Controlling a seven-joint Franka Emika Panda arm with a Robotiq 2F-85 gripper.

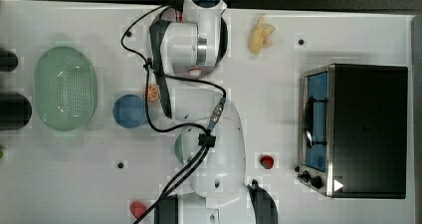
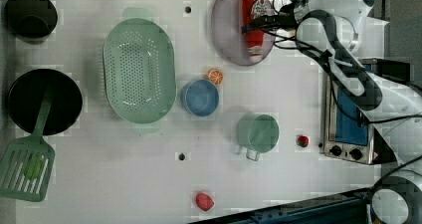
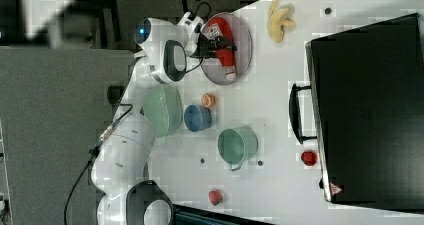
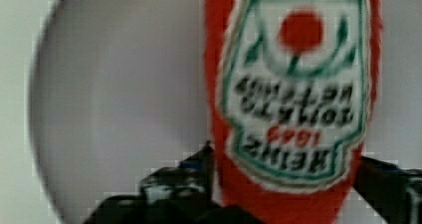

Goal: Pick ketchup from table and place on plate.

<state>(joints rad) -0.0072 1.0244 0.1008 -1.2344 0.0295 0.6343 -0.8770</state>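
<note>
The ketchup [image 2: 253, 5] lies on its side on the greyish-lilac plate [image 2: 226, 30], which sits at the table's [image 2: 124, 174] far edge in the left view. In the right view the ketchup [image 3: 227, 62] stretches across the plate [image 3: 243, 35]. My gripper [image 2: 256, 26] reaches over the bottle's middle, also seen in the right view [image 3: 220, 46]. Close up in the wrist view, the label of the ketchup [image 4: 293, 84] faces the camera over the plate [image 4: 124, 99]. My gripper [image 4: 287, 159] straddles the bottle, open, with a small gap at one finger [image 4: 383, 179].
A green colander [image 2: 139, 69], blue bowl [image 2: 200, 97], orange slice [image 2: 215, 76] and green mug [image 2: 258, 133] stand mid-table. A toaster oven [image 2: 348, 129] sits at the left view's right. Red lumps [image 2: 302, 141] [image 2: 204, 201], a banana [image 1: 261, 34] and black pots [image 2: 42, 102] lie around.
</note>
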